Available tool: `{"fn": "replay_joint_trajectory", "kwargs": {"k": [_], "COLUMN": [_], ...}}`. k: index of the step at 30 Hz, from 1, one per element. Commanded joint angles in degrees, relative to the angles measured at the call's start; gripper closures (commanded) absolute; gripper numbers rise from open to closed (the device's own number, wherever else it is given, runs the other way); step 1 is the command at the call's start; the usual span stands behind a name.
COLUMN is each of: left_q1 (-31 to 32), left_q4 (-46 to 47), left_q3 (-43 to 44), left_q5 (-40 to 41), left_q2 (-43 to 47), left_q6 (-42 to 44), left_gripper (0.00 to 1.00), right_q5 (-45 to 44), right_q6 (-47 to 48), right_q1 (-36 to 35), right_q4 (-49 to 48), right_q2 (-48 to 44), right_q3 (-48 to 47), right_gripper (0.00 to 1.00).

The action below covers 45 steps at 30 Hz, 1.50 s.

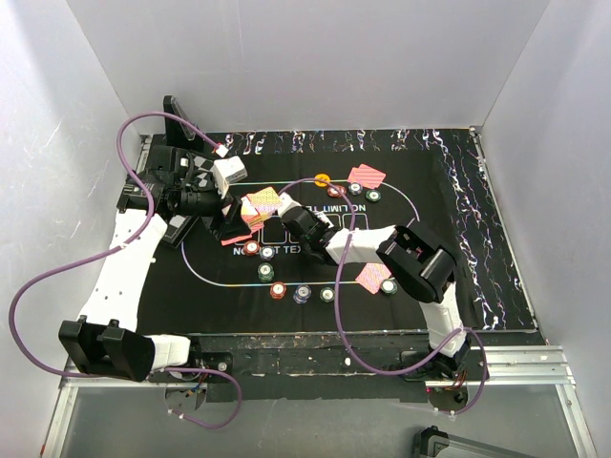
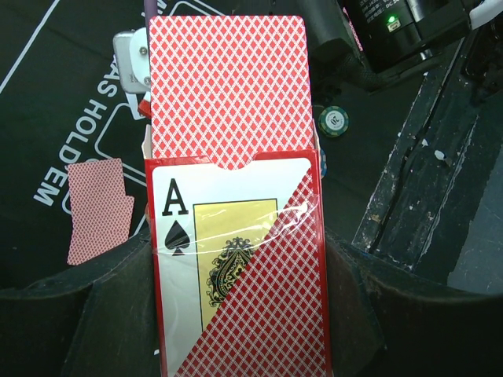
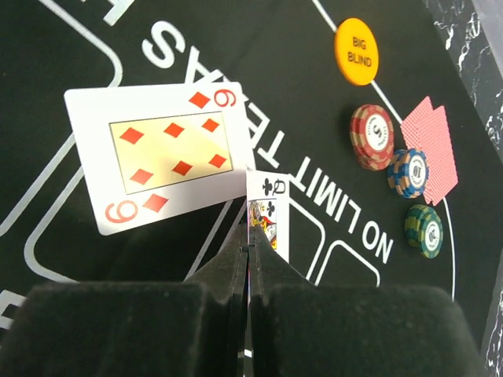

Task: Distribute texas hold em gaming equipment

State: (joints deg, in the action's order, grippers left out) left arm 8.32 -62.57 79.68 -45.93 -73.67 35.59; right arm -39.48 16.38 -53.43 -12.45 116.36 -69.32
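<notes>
My left gripper (image 2: 240, 314) is shut on a red card box (image 2: 236, 267) printed with an ace of spades, and the red-backed deck (image 2: 228, 86) sticks out of its top. The top view shows this box (image 1: 260, 205) over the mat's left half, held by the left gripper (image 1: 229, 215). My right gripper (image 3: 250, 236) is shut on a queen of clubs (image 3: 269, 206) held edge-on above the mat, and it also shows in the top view (image 1: 288, 210). A six of diamonds (image 3: 161, 153) lies face up beside it.
A yellow big blind disc (image 3: 356, 51), red (image 3: 371, 136), blue-white (image 3: 409, 173) and green (image 3: 424, 230) chip stacks and red-backed cards (image 3: 431, 149) sit at the mat's far side. More chips (image 1: 279, 289) and a card pair (image 1: 372, 277) lie near. The black printed mat (image 1: 458, 239) covers the table.
</notes>
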Motion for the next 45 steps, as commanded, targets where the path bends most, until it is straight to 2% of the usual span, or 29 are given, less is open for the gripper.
{"fn": "replay_joint_trajectory", "kwargs": {"k": [1,7,14,21,27,32,40,44,45], "left_q1": [-0.32,-0.32,-0.32,-0.32,-0.32,-0.23,-0.32,-0.23,-0.32], "left_q4": [-0.19,-0.8,-1.68,-1.51,-1.42,-1.24,0.69,1.74,2.09], "left_q3": [2.59,3.38,4.69,4.96,5.13,5.66,3.91,1.98,1.36], "left_q5": [-2.23,-2.06,-1.53,-1.62,-1.53,-1.7,-1.62,-2.06,-2.06], "left_q2": [1.51,1.25,0.9,0.9,0.81,0.19,0.01,0.46,0.54], "left_q6": [0.97,1.23,1.67,1.41,1.32,0.79,0.62,1.32,1.15], "left_gripper": [1.0,1.0,1.0,1.0,1.0,1.0,1.0,1.0,1.0], "right_q5": [0.11,3.27,5.99,9.78,10.48,11.88,17.42,24.26,28.28], "right_q6": [-1.7,-5.39,-7.59,-9.0,-11.28,-14.79,-25.07,-29.55,-30.61], "right_q1": [-1.06,-2.73,-3.17,-3.17,-3.17,-3.17,-3.17,-1.42,-0.46], "right_q4": [-0.92,3.74,6.99,8.4,8.4,8.05,12.26,20.95,21.84], "right_q2": [1.33,3.7,4.41,3.09,-0.16,-7.53,-30.72,-41.37,-43.39], "right_q3": [-1.6,-4.51,-5.83,-4.07,-1.09,4.09,12.71,8.69,6.93], "right_gripper": [0.99,0.99,0.57,0.36,0.34,0.34,0.34,0.31,0.29]}}
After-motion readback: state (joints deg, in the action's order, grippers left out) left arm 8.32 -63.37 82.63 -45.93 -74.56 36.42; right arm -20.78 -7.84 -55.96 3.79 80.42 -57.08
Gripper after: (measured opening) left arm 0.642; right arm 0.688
